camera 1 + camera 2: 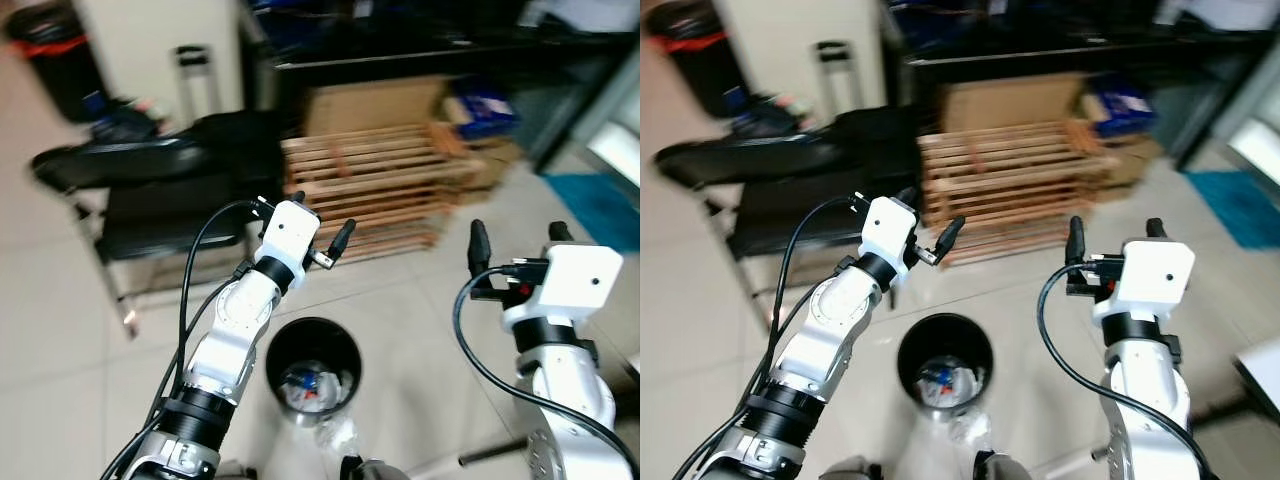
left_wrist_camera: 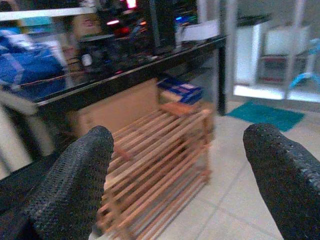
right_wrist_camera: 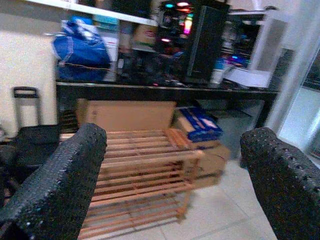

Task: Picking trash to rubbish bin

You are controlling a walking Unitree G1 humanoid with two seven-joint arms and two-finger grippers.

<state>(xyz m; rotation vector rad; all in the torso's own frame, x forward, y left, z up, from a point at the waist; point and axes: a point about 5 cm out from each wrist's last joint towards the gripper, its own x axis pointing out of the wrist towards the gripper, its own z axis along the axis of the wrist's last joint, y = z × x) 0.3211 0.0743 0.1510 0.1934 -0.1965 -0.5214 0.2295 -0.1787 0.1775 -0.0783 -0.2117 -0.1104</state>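
I've got the left gripper [image 1: 318,226] and right gripper [image 1: 518,240] both spread wide and empty clear of the rubbish bin [image 1: 312,368], which already holds trash [image 1: 308,387], so this drop looks done.

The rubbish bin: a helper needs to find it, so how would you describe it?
Start at the wooden slatted rack against the dark desk. On the tiled floor before it, between the robot's raised arms, stands the rubbish bin: small, round, black, open-topped, with crumpled trash inside.
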